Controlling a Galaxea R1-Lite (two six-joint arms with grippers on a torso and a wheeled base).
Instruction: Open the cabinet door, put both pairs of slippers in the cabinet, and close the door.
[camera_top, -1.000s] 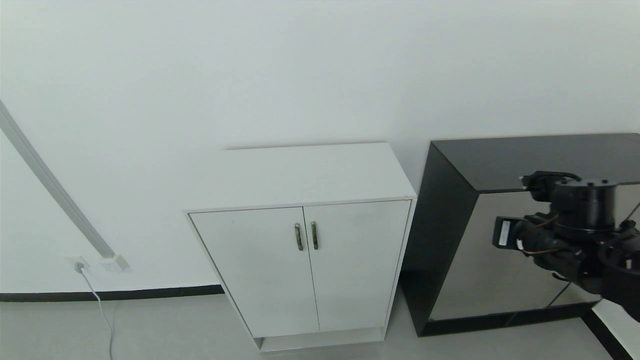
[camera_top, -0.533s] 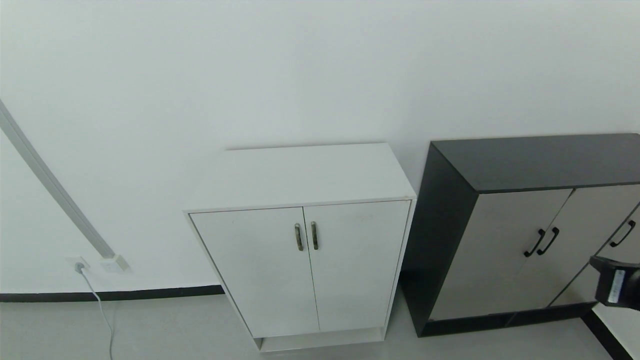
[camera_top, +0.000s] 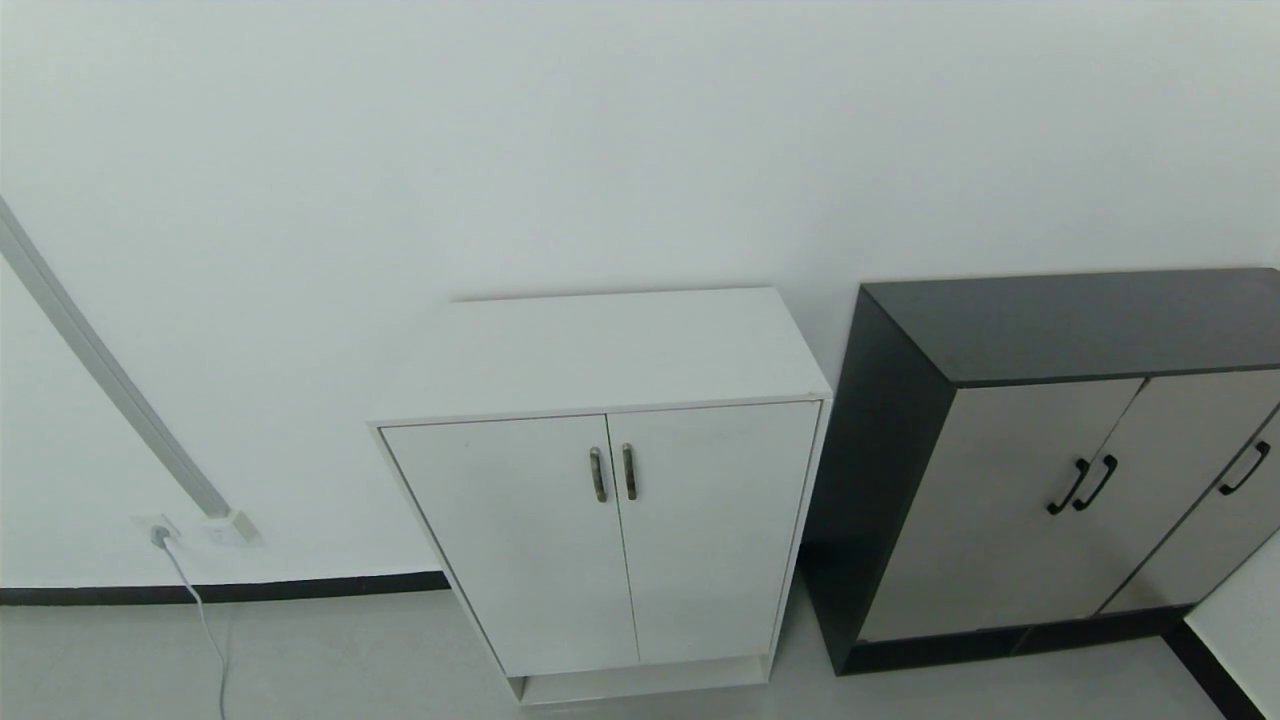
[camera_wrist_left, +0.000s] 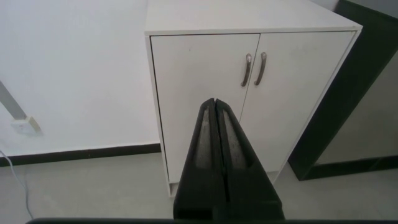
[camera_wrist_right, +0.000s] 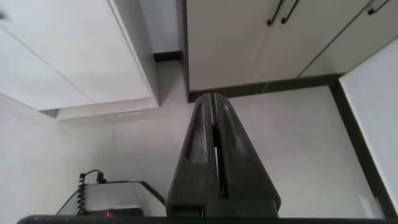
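A white cabinet (camera_top: 600, 480) with two doors stands against the wall, both doors closed, its two metal handles (camera_top: 612, 472) side by side at the middle. It also fills the background of the left wrist view as the white cabinet (camera_wrist_left: 249, 74). My left gripper (camera_wrist_left: 214, 106) is shut with nothing in it, held in front of the cabinet and apart from it. My right gripper (camera_wrist_right: 214, 102) is shut and empty, hanging above the grey floor near the white cabinet's corner (camera_wrist_right: 81, 62).
A black cabinet (camera_top: 1050, 440) with grey doors and black handles stands right of the white one, with a narrow gap between. A wall socket with a grey cable (camera_top: 160, 535) sits low at the left. Open grey floor (camera_top: 300, 660) lies in front.
My right arm, which was raised before the black cabinet a second ago, has swung aside and out of the head view. The cabinets have not moved.
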